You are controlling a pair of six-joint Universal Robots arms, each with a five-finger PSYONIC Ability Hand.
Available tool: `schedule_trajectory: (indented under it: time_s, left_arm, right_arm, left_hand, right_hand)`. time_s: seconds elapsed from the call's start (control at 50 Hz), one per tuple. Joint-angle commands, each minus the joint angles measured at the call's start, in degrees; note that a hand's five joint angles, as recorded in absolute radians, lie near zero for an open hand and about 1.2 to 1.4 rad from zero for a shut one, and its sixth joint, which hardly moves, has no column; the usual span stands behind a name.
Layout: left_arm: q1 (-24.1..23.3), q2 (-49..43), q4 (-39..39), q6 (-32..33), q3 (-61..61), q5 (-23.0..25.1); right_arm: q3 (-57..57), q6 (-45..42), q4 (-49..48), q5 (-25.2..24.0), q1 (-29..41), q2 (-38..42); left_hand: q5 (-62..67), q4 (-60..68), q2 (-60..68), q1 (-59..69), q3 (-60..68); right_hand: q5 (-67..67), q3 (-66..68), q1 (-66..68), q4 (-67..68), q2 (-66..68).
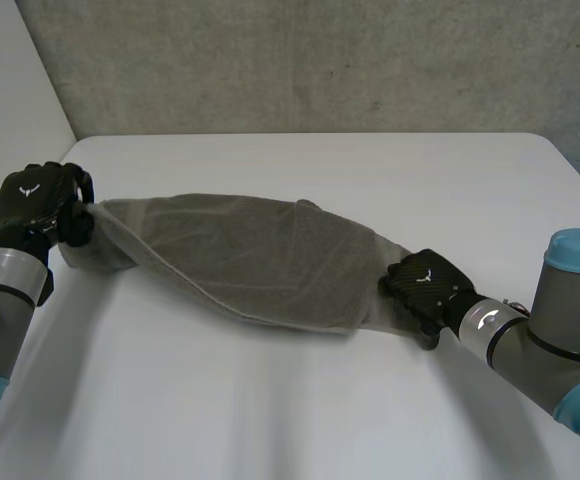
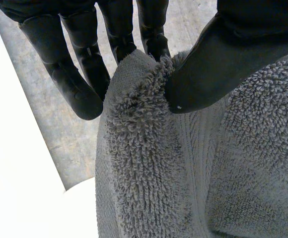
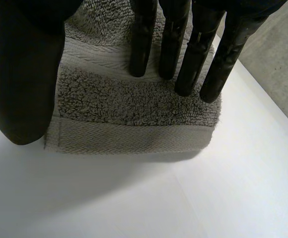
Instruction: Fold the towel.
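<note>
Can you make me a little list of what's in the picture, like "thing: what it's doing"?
towel: grey, fluffy, stretched out long between the two hands
left hand: pinches one end of the towel between thumb and fingers, held up off the table
right hand: straight fingers lie on the other end, low by the table
table: white
fold: not neat yet, the towel looks loosely doubled over
</note>
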Motion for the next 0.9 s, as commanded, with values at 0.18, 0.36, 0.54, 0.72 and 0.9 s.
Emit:
schedule_trajectory:
  time_s: [0.18,0.36,0.54,0.72,0.9]
  left_arm:
    - [-0.02,-0.09,0.00,0.09,-0.06,0.00]
    - [-0.02,-0.09,0.00,0.09,0.03,0.09]
    - [-0.02,-0.09,0.00,0.09,0.03,0.00]
    - [0.07,-0.09,0.00,0.09,0.03,0.00]
    - [0.07,-0.09,0.09,0.09,0.03,0.09]
  right_arm:
    - [0.35,0.42,-4.72,0.79,-0.06,0.05]
    - [0.79,0.77,-6.30,0.88,0.03,-0.04]
    - [1.05,0.77,-8.76,2.90,0.20,0.14]
    - [1.14,0.77,-10.17,4.13,0.38,0.31]
    - [0.97,0.77,-10.08,4.22,0.47,1.36]
  left_hand:
    - [-13.02,-6.29,-3.57,1.72,-7.26]
    - [-13.02,-6.29,-3.57,1.72,-7.26]
    - [-13.02,-6.29,-3.57,1.72,-7.26]
    - [-13.02,-6.29,-3.57,1.72,-7.26]
    - [-13.02,-6.29,-3.57,1.72,-7.26]
  right_hand:
    - [2.63,-0.64,-0.19,-0.54,-0.92]
    - [3.13,-0.14,0.31,-0.04,-0.42]
    - [3.81,0.54,0.99,0.64,0.26]
    - [5.32,2.05,2.50,2.15,1.77]
    - [8.18,4.91,5.36,5.01,4.63]
